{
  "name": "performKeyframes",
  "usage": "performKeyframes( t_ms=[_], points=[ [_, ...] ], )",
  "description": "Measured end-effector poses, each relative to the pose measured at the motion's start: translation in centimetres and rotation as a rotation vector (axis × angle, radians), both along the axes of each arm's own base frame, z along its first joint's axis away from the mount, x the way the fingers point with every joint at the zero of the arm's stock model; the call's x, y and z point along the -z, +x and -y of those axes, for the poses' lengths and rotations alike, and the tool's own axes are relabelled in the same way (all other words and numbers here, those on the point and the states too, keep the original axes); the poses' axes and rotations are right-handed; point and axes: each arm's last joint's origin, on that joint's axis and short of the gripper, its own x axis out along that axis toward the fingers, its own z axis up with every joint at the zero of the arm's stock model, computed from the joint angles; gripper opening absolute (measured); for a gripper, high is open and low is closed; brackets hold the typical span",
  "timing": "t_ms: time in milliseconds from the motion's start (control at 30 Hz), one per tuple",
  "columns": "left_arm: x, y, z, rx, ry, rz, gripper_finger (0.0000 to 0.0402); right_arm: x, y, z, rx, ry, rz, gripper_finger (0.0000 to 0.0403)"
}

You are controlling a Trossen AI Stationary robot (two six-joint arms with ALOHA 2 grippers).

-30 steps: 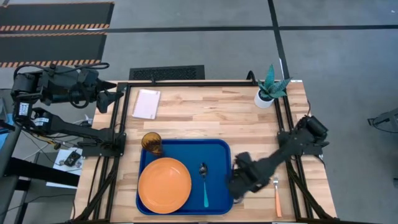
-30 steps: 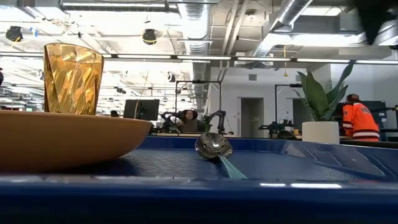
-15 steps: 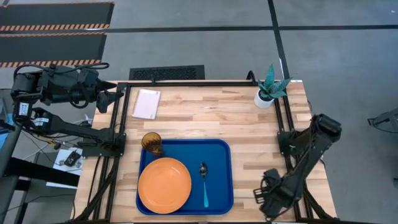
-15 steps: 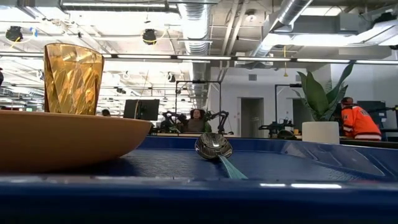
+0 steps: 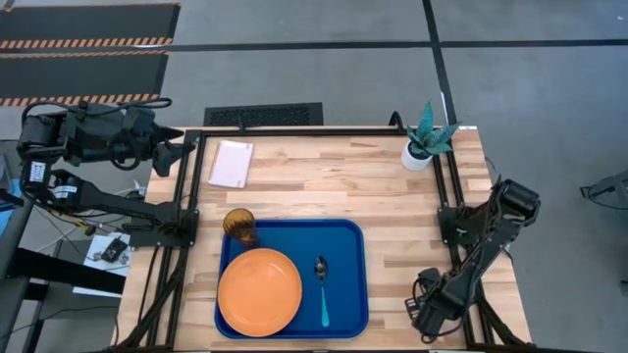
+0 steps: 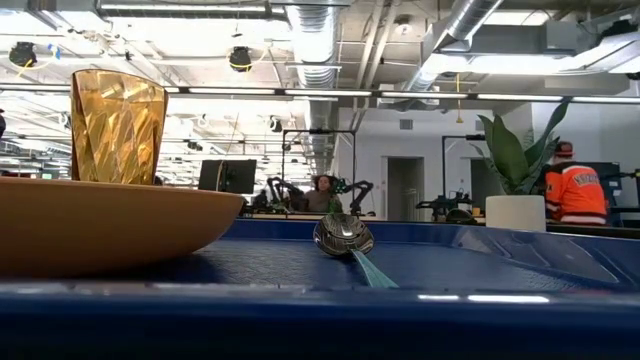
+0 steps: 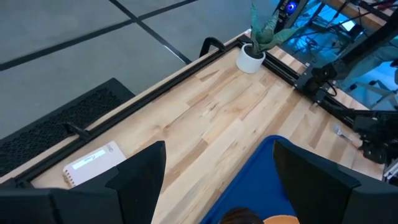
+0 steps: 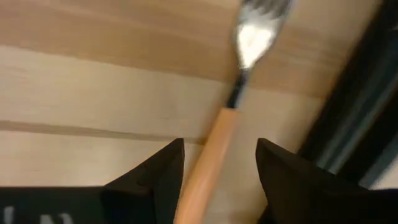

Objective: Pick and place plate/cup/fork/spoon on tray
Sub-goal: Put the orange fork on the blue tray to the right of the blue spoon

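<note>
The orange plate and the blue-handled spoon lie on the blue tray. The amber cup stands at the tray's far left corner. The fork lies flat on the wood near the table's near right corner, and my right arm hides it in the high view. My right gripper is low over the fork and open. In the right wrist view its fingers stand on either side of the orange handle. My left gripper waits open off the table's far left corner.
A white pot with a green plant stands at the far right corner, and a pale notepad lies at the far left. Black frame rails run along the table's sides, close to the fork. Bare wood lies between the tray and the plant.
My right gripper has swung from the tray's right edge toward the table's near right corner and come down over the fork, which it now covers in the high view. The plate, cup and spoon have stayed in place.
</note>
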Motion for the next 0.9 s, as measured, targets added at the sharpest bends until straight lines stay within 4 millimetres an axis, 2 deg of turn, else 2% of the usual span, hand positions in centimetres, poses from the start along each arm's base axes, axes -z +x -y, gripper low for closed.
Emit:
performKeyframes(
  t_ms=[167, 367, 700, 900],
  points=[
    [0.0, 0.0, 0.0, -0.003, 0.001, 0.0, 0.0282, 1.7, -0.5, 0.3, -0.008, 0.046, 0.02, 0.0217],
    [0.0, 0.0, 0.0, -0.005, -0.002, 0.0, 0.0282, 2.5, -0.6, 0.4, -0.017, 0.105, 0.059, 0.0208],
    [0.0, 0.0, 0.0, -0.008, 0.008, -0.004, 0.0282, 2.5, 1.8, 1.5, 0.068, 0.124, 0.083, 0.0069],
    [0.0, 0.0, 0.0, -0.008, 0.009, -0.004, 0.0282, 2.5, 4.0, 3.0, 0.077, 0.127, 0.169, 0.0055]
  ],
)
